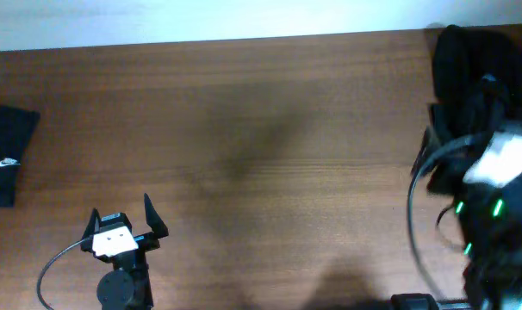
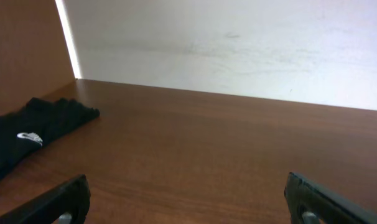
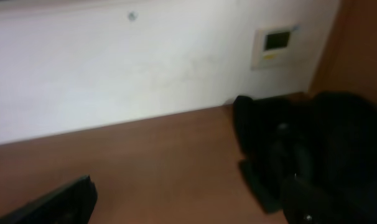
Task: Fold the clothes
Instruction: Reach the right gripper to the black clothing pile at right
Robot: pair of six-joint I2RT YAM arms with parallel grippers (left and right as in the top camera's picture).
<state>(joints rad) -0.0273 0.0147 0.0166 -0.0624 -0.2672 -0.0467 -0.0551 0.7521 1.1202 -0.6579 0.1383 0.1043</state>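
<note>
Up front, the left gripper (image 1: 121,212) hangs above the near side of the wooden table (image 1: 270,129), jaws spread wide and holding nothing. At the near right, the right gripper (image 3: 188,208) — a blur from overhead — is likewise splayed and empty. Farther back, at the table's left edge, lies a folded black garment (image 1: 4,155) bearing a small white logo (image 1: 8,161), well apart from both grippers. A rumpled heap of black clothes (image 1: 468,69) fills the far right corner, just ahead of the right gripper. Behind it all stands a pale wall (image 2: 238,50) with a small panel (image 3: 274,45).
</note>
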